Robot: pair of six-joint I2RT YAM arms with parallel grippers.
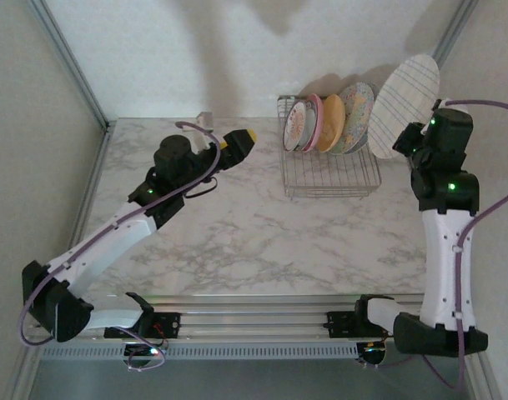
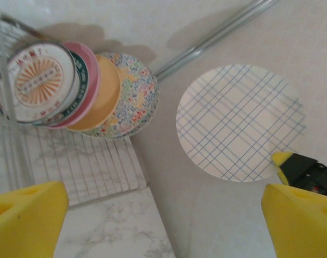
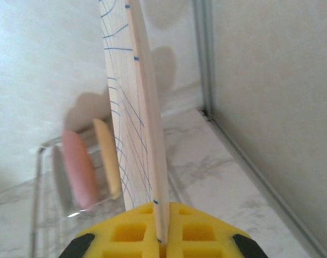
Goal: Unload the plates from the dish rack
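Holding grid plate clamped in right pincer; several plates wait in rack to its left; left pincer agape, empty.

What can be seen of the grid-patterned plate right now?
The grid-patterned plate is round, pale cream with thin blue crossing lines, and looks ceramic. It is held in the air, clear of the dish rack and to its right, standing near upright on edge. The right tool is shut on its lower rim, clamping both faces. Nothing else touches it.
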